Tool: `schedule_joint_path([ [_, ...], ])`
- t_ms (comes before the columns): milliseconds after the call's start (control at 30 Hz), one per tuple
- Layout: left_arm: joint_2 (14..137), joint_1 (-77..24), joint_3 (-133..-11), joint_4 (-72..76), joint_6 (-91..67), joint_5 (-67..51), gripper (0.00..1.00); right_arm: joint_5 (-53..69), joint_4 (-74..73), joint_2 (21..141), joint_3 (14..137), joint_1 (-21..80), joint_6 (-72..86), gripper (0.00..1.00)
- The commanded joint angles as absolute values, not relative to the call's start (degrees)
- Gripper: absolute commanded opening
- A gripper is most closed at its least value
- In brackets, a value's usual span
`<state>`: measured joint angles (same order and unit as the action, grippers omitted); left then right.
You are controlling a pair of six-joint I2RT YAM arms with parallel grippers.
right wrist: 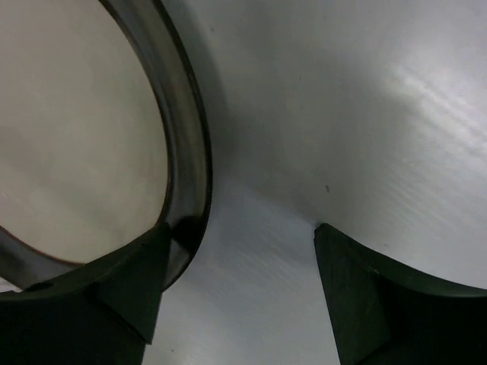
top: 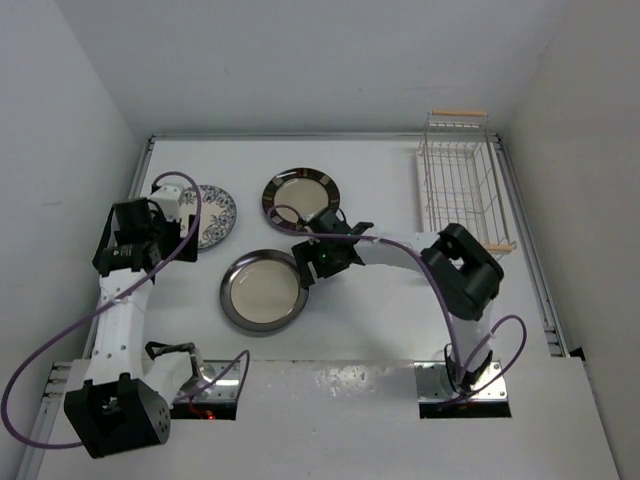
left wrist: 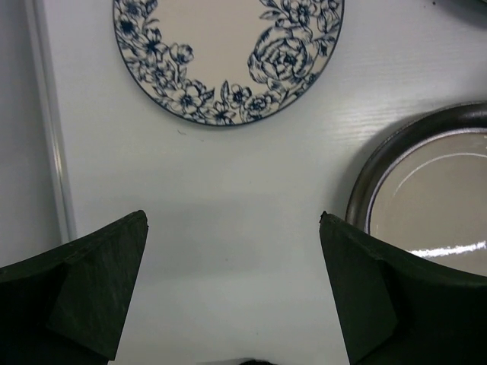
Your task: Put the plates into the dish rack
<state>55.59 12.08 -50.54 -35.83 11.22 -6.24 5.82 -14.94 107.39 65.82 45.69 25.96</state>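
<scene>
Over the table [top: 370, 330], left gripper [left wrist: 232, 220] and right gripper [right wrist: 241, 228] were held apart, the right placed by the big plate [right wrist: 76, 137], likely to grab it.

I log on the white surface [top: 380, 320]: blue-and-white plate [top: 218, 212], far left; striped-rim plate [top: 301, 197], far centre; grey-rimmed plate [top: 262, 291], nearer centre; dish rack [top: 460, 185] on tray [top: 421, 200], far right.

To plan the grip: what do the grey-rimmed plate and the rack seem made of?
Grey-rimmed plate: likely glazed ceramic, glossy; light streaks reflect on its face, and the border looks metallic. Rack: thin white wire, probably coated metal, with pale wood-like handles.
</scene>
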Motion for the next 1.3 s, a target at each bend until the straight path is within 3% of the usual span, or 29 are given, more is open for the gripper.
schedule_joint_path([
  [0, 52.82, 14.50, -49.13, -35.33, 9.93, -12.21, 0.99, 13.09, -9.15, 110.55, 66.72, 44.92, 32.94, 0.75],
  [300, 57.91, 12.14, -52.37, -34.28, 10.99, -12.22, 0.99, 27.24, 10.79, 119.44, 61.45, 44.12, 45.60, 0.57],
  [400, 59.68, 10.47, -53.70, -34.89, 10.99, -10.99, 0.99, 29.09, 17.31, 120.58, 57.75, 44.73, 48.25, 0.44],
  [567, 60.47, 9.84, -54.23, -34.89, 10.99, -10.46, 0.99, 30.59, 16.70, 121.12, 57.57, 44.04, 47.90, 0.00],
  [933, 59.94, 9.84, -54.23, -34.89, 10.46, -9.23, 0.99, 29.01, 11.87, 100.74, 52.47, 38.86, 42.29, 0.00],
  [1267, 60.47, 9.84, -54.23, -34.89, 10.46, -9.23, 0.99, 22.42, -8.69, 83.42, 62.65, 30.08, 32.80, 0.00],
])
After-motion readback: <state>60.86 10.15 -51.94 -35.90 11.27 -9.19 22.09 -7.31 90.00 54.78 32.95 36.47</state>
